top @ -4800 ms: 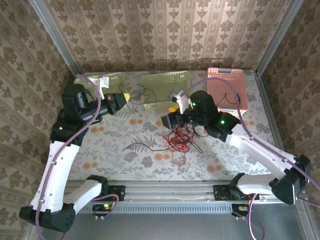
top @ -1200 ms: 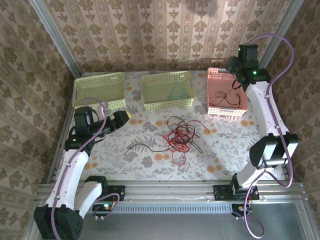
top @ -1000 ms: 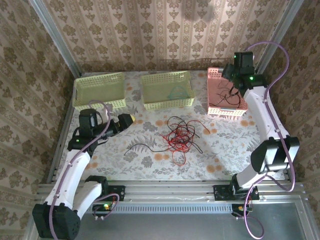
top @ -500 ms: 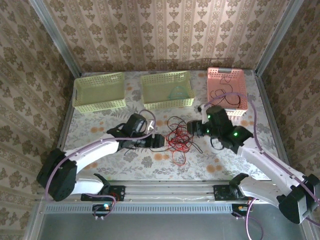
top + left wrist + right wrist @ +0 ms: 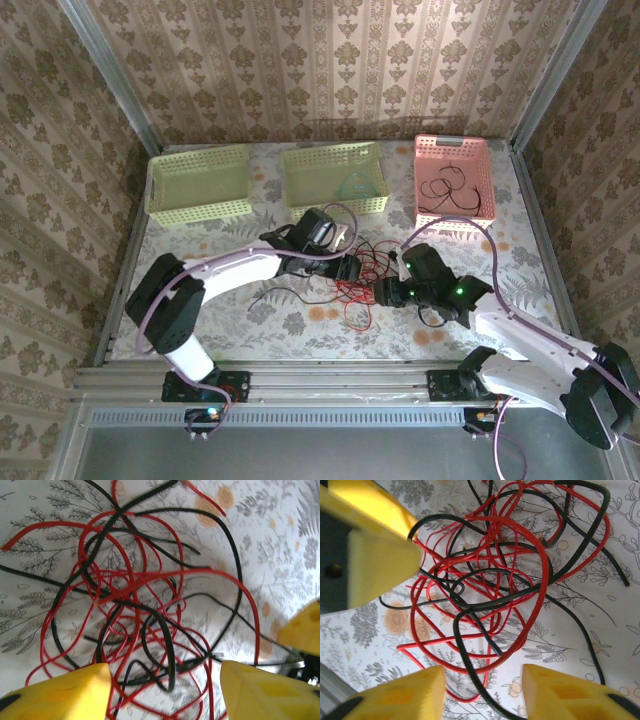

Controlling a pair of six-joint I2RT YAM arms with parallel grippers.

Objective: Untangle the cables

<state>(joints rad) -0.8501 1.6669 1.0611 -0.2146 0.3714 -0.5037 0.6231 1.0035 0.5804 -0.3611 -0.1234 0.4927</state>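
Observation:
The cables (image 5: 358, 285) lie as a red and black tangle at the table's middle. My left gripper (image 5: 352, 270) is at the tangle's left side and my right gripper (image 5: 385, 291) at its right, both low over it. In the left wrist view the cables (image 5: 131, 578) spread ahead, and the left gripper (image 5: 165, 690) stands open with red and black loops between its yellow fingers. In the right wrist view the right gripper (image 5: 482, 692) is open over the cables (image 5: 540, 570), a black strand running between its fingers. The fingers clamp nothing.
A pink basket (image 5: 425, 165) at the back right holds a black cable (image 5: 452, 190). The middle yellow basket (image 5: 320, 205) holds a pale teal cable (image 5: 350, 185). Another yellow basket (image 5: 200, 180) stands back left. A loose black strand (image 5: 275, 293) trails left of the tangle.
Both arms have swung in from the sides and come down onto the tangle. The right arm came from the pink basket, the left from the table's left side.

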